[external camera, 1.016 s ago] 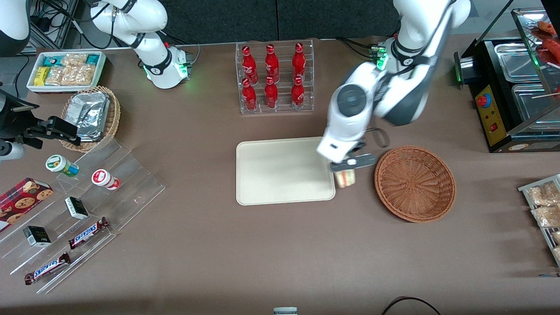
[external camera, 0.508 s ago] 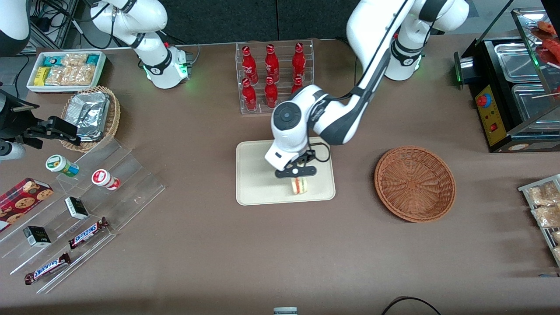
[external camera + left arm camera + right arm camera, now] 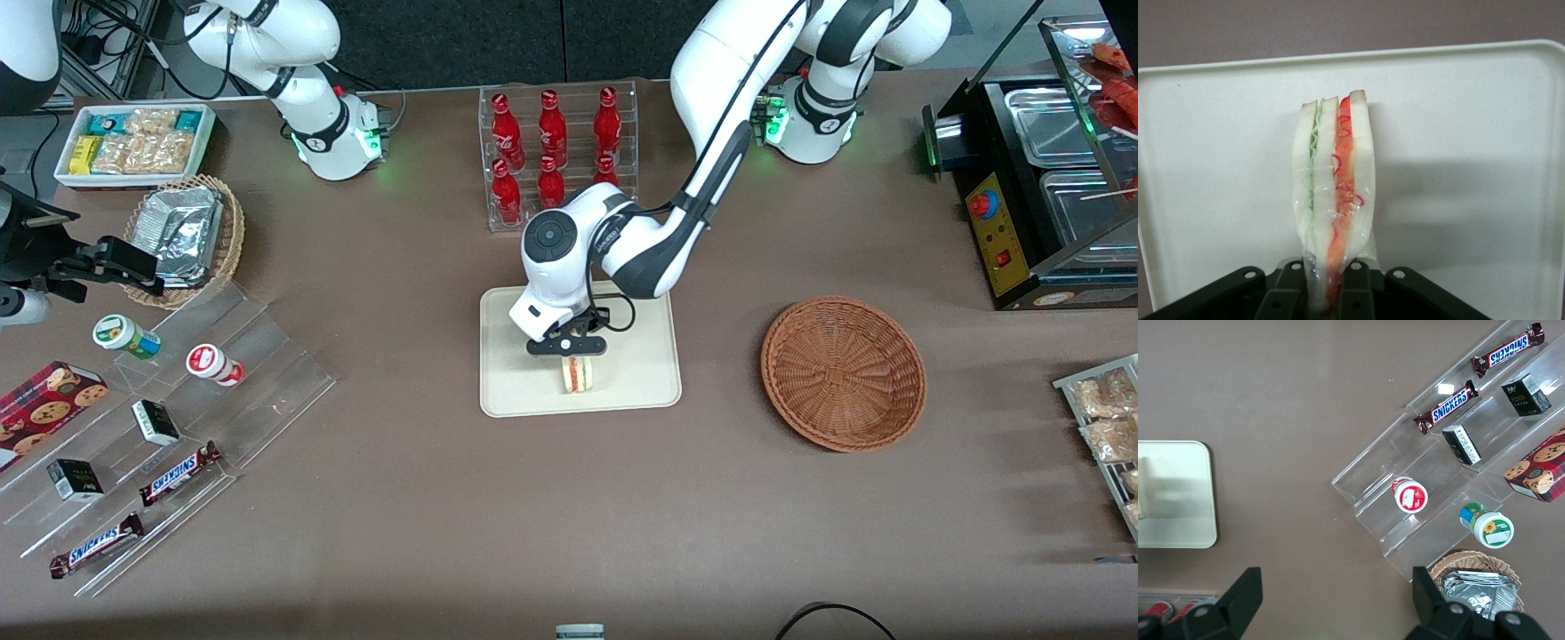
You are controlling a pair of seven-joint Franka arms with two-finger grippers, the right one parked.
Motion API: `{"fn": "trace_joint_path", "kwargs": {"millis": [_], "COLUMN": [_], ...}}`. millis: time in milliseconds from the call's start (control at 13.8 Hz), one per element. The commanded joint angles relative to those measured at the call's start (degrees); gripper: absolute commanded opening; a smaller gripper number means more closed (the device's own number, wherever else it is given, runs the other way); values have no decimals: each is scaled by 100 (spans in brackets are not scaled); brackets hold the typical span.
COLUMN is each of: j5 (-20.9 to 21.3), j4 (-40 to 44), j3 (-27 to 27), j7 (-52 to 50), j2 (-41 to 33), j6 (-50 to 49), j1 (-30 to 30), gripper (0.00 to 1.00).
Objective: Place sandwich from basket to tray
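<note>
Nearest the front camera, in the lower left of the front view, I see two Snickers bars [image 3: 178,471] on a clear plastic stand [image 3: 169,418]. They have not moved.

Next comes the tray [image 3: 516,382], in the middle of the front view. One second ago the sandwich [image 3: 577,374] hung over the bare table between the tray and the basket [image 3: 843,373]. Half a second ago it was already over the tray. Now it has come a little more toward the parked arm's end and sits over the tray's middle, close to the edge nearest the front camera. I cannot tell if it touches the tray yet.

My gripper [image 3: 567,345] is right above the sandwich. In the wrist view the gripper [image 3: 1328,283] is squeezed on the sandwich [image 3: 1335,200], with its two fingers [image 3: 1293,287] tight on the bread. The sandwich stands up on its edge, and I can see its red and green layers. The tray [image 3: 1471,133] fills the view under it.

The basket is at the right of the front view and has nothing in it. It stayed where it was.

My arm bends down from its base at the upper right of the front view. Its round wrist is over the tray's upper edge, just in front of the rack of red bottles [image 3: 556,156].
</note>
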Motion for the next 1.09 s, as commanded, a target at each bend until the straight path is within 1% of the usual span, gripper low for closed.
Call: {"fn": "trace_joint_path", "kwargs": {"millis": [0,73,145,218,290,435,508,581,653,871,1016], "j5": [13,13,21,21,13,4,4,4,12,-40,-31], "j4": [98,63,54,11,-7,-7,-7,-7,-7,28,54], "j3": [94,94,94,94,94,94,94,94,94,103,138], "j7": [-74,-74,-74,-74,-74,-83,-83,-83,-74,-92,-109], "j2": [65,65,74,74,83,109,127,162,162,74,-136], "j6": [-14,-14,-14,-14,-14,-23,-14,-14,-23,-93,-311], "j1": [-117,-152,-161,-161,-161,-205,-240,-249,-249,-223,-179], "gripper": [3,6,6,9,19,22,31,63,100,100,100]}}
